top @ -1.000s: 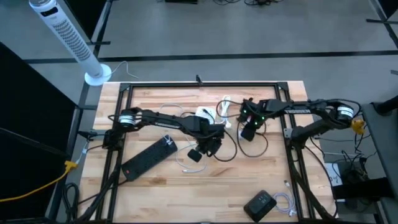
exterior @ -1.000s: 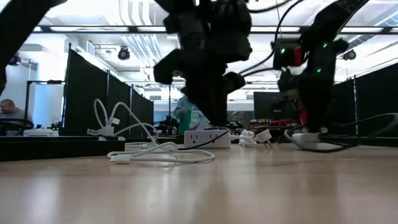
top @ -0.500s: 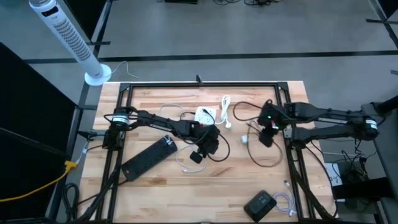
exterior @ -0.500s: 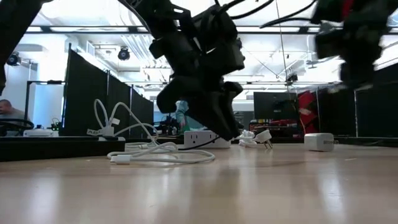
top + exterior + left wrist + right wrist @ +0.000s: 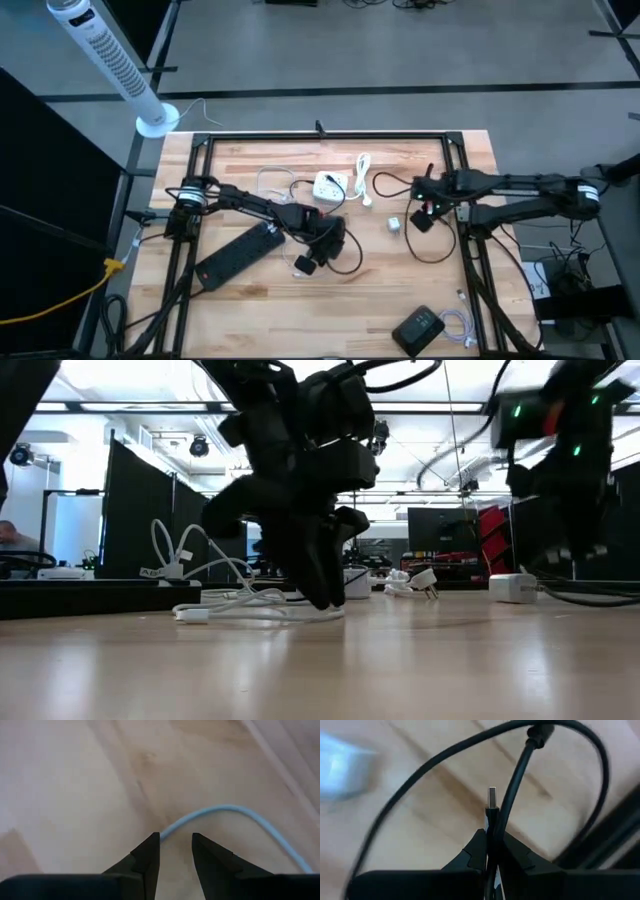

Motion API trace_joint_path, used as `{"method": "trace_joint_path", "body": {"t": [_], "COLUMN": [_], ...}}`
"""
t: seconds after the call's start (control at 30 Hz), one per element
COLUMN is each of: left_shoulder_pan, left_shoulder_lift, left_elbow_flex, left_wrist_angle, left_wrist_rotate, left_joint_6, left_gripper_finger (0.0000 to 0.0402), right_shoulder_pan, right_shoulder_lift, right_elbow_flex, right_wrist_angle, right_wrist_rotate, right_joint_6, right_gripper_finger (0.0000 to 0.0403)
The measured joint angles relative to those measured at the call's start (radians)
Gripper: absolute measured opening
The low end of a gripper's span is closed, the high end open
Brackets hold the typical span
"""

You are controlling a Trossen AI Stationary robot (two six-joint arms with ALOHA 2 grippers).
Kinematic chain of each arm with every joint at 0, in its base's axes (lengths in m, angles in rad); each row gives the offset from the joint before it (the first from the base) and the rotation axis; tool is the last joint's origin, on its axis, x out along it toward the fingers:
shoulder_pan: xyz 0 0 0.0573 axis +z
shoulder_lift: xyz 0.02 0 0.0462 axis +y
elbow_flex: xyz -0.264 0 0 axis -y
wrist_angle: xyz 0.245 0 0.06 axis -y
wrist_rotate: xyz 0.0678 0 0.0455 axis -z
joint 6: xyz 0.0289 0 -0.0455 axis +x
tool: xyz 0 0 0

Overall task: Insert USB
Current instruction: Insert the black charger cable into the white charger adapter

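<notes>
My right gripper (image 5: 491,837) hangs over the table's right part (image 5: 422,218), shut on the plug of a black USB cable (image 5: 420,775) that loops on the wood below. A white charger block (image 5: 396,224) lies on the table just left of it. My left gripper (image 5: 176,842) is low over the table's middle (image 5: 308,265), pointing steeply down, open. A thin white cable (image 5: 235,812) curves across the wood and runs in under one fingertip. My right gripper pinches the black body of the USB plug (image 5: 492,817) between its two fingers, which point down. The metal tip (image 5: 492,795) sticks out past the fingertips, clear of the table. The cable bends back across the fingers and hangs slack. My left gripper may or may not touch the white cable; I cannot tell.
A white power adapter (image 5: 328,186) with a coiled white cord sits at the far middle. A black power strip (image 5: 238,255) lies left of my left gripper. A black box (image 5: 418,328) with a white cable is at the near right. Black frame rails border the table.
My right gripper has gone toward the table's right edge, away from the white charger block, taking the black cable's plug end with it. My left gripper has sunk and gone toward the near-left, down to the white cable.
</notes>
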Motion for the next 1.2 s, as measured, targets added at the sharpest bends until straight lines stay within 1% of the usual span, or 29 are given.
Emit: {"method": "trace_joint_path", "body": {"t": [0.07, 0.13, 0.17, 0.23, 0.27, 0.33, 0.4, 0.5, 0.57, 0.6, 0.63, 0.7, 0.77, 0.87, 0.93, 1.0, 1.1, 1.2], "left_shoulder_pan": [-0.007, -0.01, -0.01, -0.01, -0.009, -0.006, -0.003, 0.001, 0.005, 0.009, 0.012, 0.015, 0.012, 0.005, 0.021, 0.05, 0.094, 0.123], "left_shoulder_lift": [0.0, 0.0, 0.0, 0.0, 0.0, 0.0, 0.0, 0.0, -0.002, -0.002, -0.001, -0.011, -0.016, -0.016, -0.015, -0.009, 0.004, 0.004], "left_elbow_flex": [-0.002, -0.002, -0.002, -0.002, -0.002, -0.002, -0.002, -0.002, -0.001, -0.003, 0.011, 0.032, 0.046, 0.057, 0.078, 0.101, 0.116, 0.118], "left_wrist_angle": [-0.002, 0.0, 0.0, 0.0, 0.0, 0.003, 0.019, 0.087, 0.145, 0.201, 0.225, 0.157, 0.09, 0.057, 0.042, 0.035, 0.042, 0.053], "left_wrist_rotate": [-0.001, -0.009, -0.013, -0.017, -0.018, -0.037, -0.102, -0.241, -0.309, -0.375, -0.4, -0.408, -0.416, -0.422, -0.417, -0.399, -0.294, -0.189], "left_joint_6": [-0.006, -0.01, -0.01, -0.01, -0.01, 0.004, 0.041, 0.115, 0.117, 0.077, 0.05, 0.046, 0.104, 0.202, 0.227, 0.216, 0.167, 0.132], "left_gripper_finger": [0.0102, 0.0102, 0.0101, 0.0099, 0.0098, 0.0093, 0.0089, 0.0085, 0.0085, 0.0088, 0.0094, 0.0109, 0.0128, 0.016, 0.0182, 0.0203, 0.0229, 0.0244], "right_shoulder_pan": [-0.002, 0.001, 0.003, 0.01, 0.016, 0.031, 0.047, 0.075, 0.087, 0.1, 0.109, 0.124, 0.136, 0.144, 0.144, 0.144, 0.144, 0.144], "right_shoulder_lift": [0.061, 0.115, 0.14, 0.186, 0.207, 0.239, 0.252, 0.248, 0.238, 0.23, 0.222, 0.207, 0.191, 0.174, 0.168, 0.166, 0.167, 0.167], "right_elbow_flex": [-0.004, -0.004, -0.004, -0.002, 0.001, 0.016, 0.03, 0.041, 0.045, 0.052, 0.053, 0.055, 0.055, 0.055, 0.055, 0.055, 0.055, 0.055], "right_wrist_angle": [0.043, 0.153, 0.223, 0.362, 0.409, 0.45, 0.437, 0.424, 0.413, 0.391, 0.382, 0.361, 0.339, 0.322, 0.318, 0.315, 0.302, 0.303], "right_wrist_rotate": [0.027, 0.013, -0.02, -0.117, -0.17, -0.215, -0.209, -0.206, -0.212, -0.205, -0.205, -0.207, -0.204, -0.2, -0.199, -0.2, -0.2, -0.206], "right_joint_6": [-0.01, -0.051, -0.074, -0.128, -0.148, -0.176, -0.178, -0.174, -0.168, -0.159, -0.151, -0.147, -0.147, -0.147, -0.147, -0.142, -0.128, -0.118], "right_gripper_finger": [0.0016, 0.0016, 0.0016, 0.0016, 0.0016, 0.0016, 0.0016, 0.0016, 0.0016, 0.0016, 0.0016, 0.0016, 0.0016, 0.0016, 0.0016, 0.0016, 0.0016, 0.0016]}}
